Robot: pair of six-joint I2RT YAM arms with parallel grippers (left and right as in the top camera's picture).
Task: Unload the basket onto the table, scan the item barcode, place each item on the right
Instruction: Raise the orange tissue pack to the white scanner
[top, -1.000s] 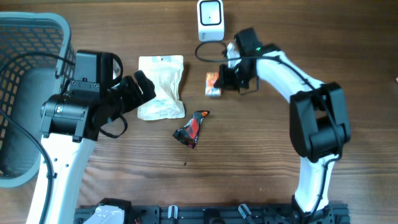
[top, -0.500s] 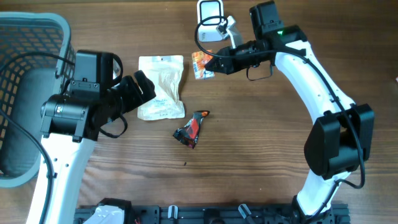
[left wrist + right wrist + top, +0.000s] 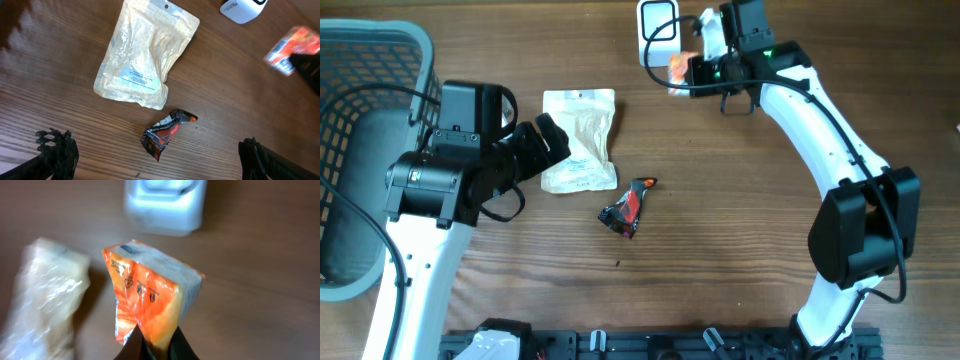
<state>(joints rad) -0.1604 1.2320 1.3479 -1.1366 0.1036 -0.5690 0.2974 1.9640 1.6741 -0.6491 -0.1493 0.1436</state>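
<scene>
My right gripper is shut on a small orange packet, pinching its lower edge and holding it just below and right of the white scanner. In the right wrist view the orange packet stands up from the closed fingers, with the scanner behind it. My left gripper is open and empty beside a beige pouch. In the left wrist view the fingertips stand wide apart, and a dark red wrapper lies on the table between them.
A grey mesh basket fills the left edge of the table. The beige pouch and the dark red wrapper lie mid-table. The right arm's cable loops just below the scanner.
The right arm has lifted the orange packet off the table and carried it back, up to the scanner. The left arm has not moved.
</scene>
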